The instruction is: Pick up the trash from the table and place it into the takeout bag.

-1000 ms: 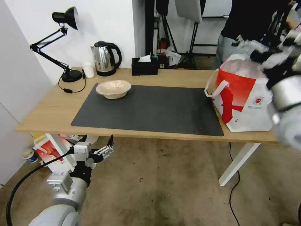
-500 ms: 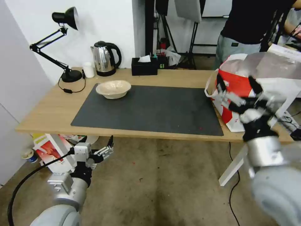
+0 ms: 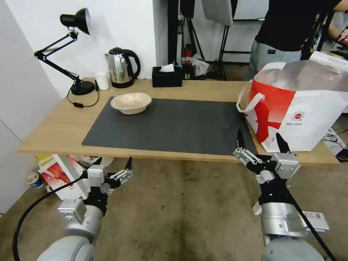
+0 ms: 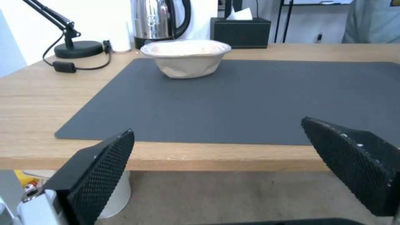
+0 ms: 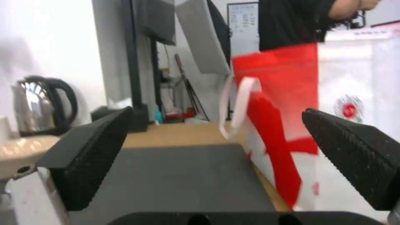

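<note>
**Inspector A:** Left claw is hanging in front of the desk edge, above table height, at the near left, fingers spread wide, holding nothing. Right claw is sitting at the near right edge, also wide and empty, just in front of the bag.

**Inspector B:** And the trash?

**Inspector A:** One beige bowl is resting upright on the far left corner of the mat. From the left claw it is lying ahead and somewhat lower, slightly toward the middle; from the right claw it is lying well off across the mat.

**Inspector B:** Nearer arm?

**Inspector A:** The left, in my judgement. The bowl is round, so no long axis is governing the approach. The bag is standing open-topped at the desk's right end, well apart from the bowl.
</note>
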You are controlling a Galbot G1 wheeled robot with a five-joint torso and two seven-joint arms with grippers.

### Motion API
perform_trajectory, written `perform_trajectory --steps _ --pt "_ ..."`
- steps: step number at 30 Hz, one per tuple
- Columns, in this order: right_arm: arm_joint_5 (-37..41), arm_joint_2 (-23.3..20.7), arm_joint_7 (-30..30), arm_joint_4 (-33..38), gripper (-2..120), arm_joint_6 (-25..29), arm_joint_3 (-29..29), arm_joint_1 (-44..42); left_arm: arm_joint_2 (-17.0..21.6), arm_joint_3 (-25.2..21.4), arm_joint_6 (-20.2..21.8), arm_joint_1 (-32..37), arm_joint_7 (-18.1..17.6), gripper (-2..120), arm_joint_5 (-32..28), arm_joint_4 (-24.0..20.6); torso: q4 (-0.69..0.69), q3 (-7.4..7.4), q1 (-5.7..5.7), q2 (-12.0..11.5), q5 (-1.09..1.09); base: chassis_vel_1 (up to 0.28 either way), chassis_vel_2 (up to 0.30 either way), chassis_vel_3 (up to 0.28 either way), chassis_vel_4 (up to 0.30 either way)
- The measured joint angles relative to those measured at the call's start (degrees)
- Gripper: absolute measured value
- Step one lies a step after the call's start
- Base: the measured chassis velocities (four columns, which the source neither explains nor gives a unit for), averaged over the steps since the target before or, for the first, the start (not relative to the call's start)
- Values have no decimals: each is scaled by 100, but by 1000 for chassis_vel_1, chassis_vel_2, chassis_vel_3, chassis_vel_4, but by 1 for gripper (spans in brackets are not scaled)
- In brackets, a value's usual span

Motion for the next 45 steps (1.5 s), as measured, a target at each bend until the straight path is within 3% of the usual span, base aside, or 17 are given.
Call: perform_trajectory --steps 7,25,45 --pt "-82 49 109 -53 100 70 -143 -267 13 -5 7 -4 -1 100 -15 -13 0 0 0 0 0 0 0 0 0" --pt "-227 -375 39 -72 100 167 -453 -844 60 -41 7 -22 -6 100 -56 7 0 0 0 0 0 0 0 0 0" --pt "-204 -497 6 -285 100 238 -471 -750 86 -35 2 -78 -8 100 -81 84 -1 0 0 0 0 0 0 0 0"
